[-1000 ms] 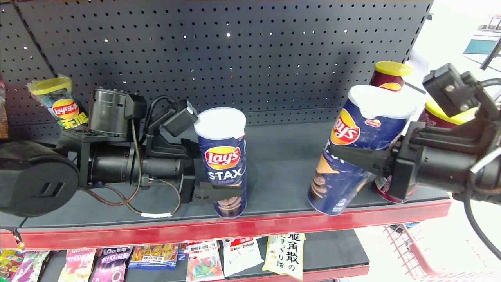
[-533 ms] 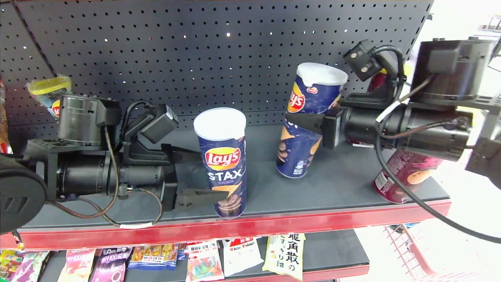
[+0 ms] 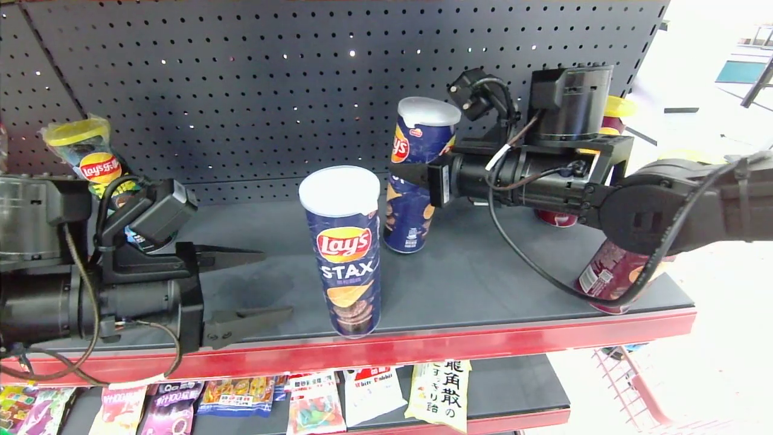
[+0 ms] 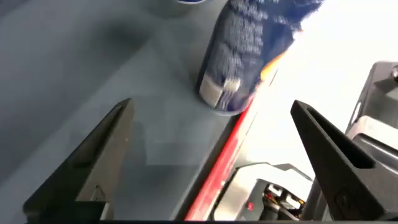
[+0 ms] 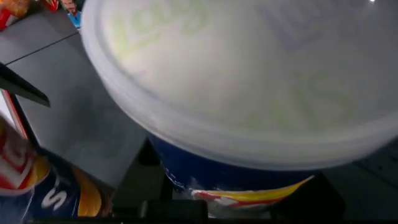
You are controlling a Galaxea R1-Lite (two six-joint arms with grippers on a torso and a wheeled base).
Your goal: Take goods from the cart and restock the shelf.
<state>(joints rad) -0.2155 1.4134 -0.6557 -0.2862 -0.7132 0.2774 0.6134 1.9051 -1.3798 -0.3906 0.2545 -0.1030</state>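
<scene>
A blue chip can with a white lid (image 3: 344, 248) stands upright near the shelf's red front edge (image 3: 423, 344); the left wrist view shows its base (image 4: 239, 74). My left gripper (image 3: 278, 284) is open to the left of this can and apart from it, both fingers (image 4: 99, 162) spread wide. My right gripper (image 3: 406, 176) is shut on a second blue can (image 3: 420, 151), held about mid-height behind and to the right of the first, its base at the shelf floor. The held can's lid (image 5: 236, 81) looms large in the right wrist view.
Dark red cans with yellow lids (image 3: 610, 275) stand at the shelf's right end, and a yellow-topped chip pack (image 3: 90, 157) at the back left. The pegboard (image 3: 302, 78) closes the back. Snack bags (image 3: 368, 393) lie on the lower shelf, and a red cart (image 3: 634, 393) is at lower right.
My right arm carried its can from the shelf's front right to the back middle. My left gripper drew back to the left.
</scene>
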